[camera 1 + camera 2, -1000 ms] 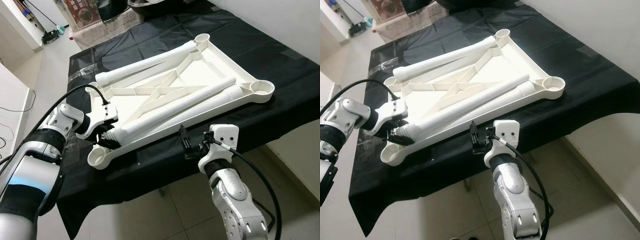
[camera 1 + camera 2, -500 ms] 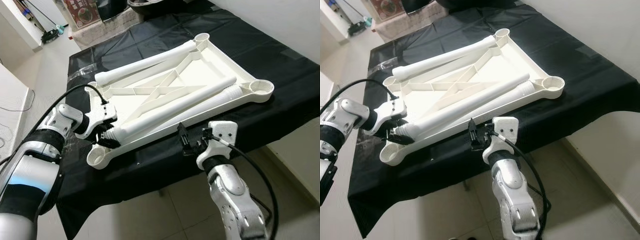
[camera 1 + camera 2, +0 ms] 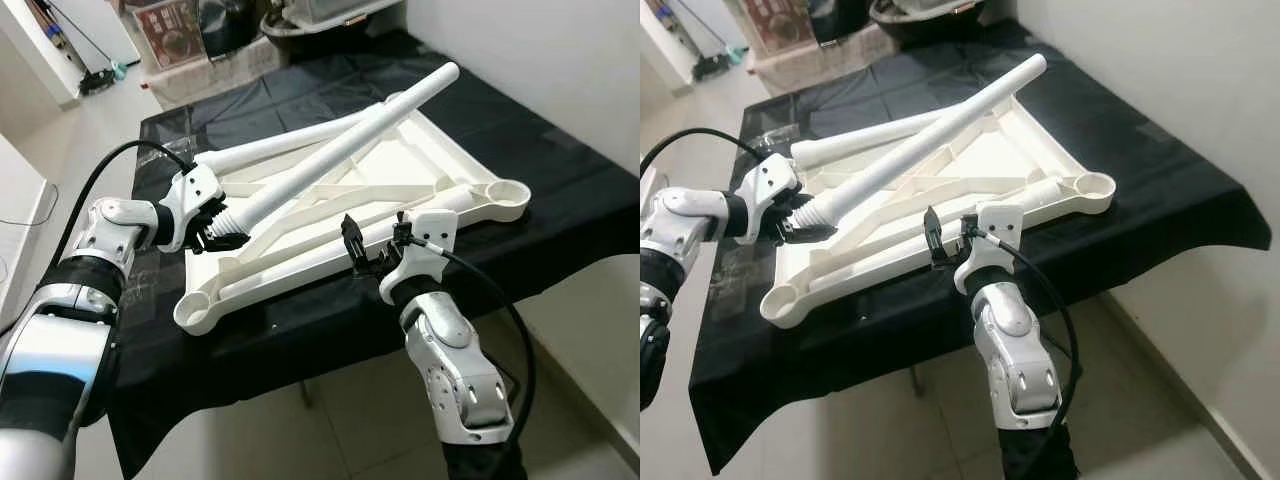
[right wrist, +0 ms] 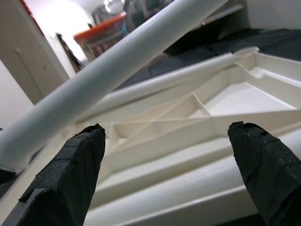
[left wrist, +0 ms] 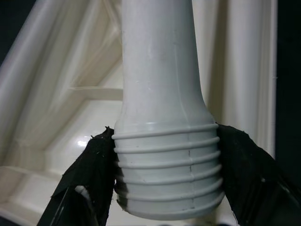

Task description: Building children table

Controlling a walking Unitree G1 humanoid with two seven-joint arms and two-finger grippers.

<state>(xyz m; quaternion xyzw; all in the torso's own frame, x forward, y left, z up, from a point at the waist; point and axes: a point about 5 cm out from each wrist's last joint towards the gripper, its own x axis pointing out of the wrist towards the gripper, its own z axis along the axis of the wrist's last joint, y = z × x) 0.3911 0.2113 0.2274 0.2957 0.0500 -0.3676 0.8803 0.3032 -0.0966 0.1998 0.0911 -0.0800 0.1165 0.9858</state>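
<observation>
The white children's tabletop [image 3: 300, 262] lies upside down on the black-covered table, ribs up, with round leg sockets at its corners [image 3: 198, 311]. My left gripper [image 3: 219, 229] is shut on the threaded end of a white table leg [image 3: 340, 138]. The leg is lifted off the tabletop and slants up toward the far right. In the left wrist view the black fingers [image 5: 89, 181] clamp the leg's thread [image 5: 167, 183]. Two more legs [image 3: 285, 150] [image 3: 1040, 191] lie on the tabletop. My right gripper [image 3: 373, 250] stands open at the tabletop's front rim, its fingers [image 4: 70, 174] wide apart.
The black cloth [image 3: 560, 190] hangs over the table's front and right edges above the tiled floor [image 3: 300, 430]. Boxes and a basin [image 3: 300, 15] stand behind the table. A white wall [image 3: 560, 60] runs along the right. Cables trail from both wrists.
My left gripper has raised the leg's threaded end and swung the leg off the tabletop, so it now points up to the far right. The right gripper has come closer to the front rim.
</observation>
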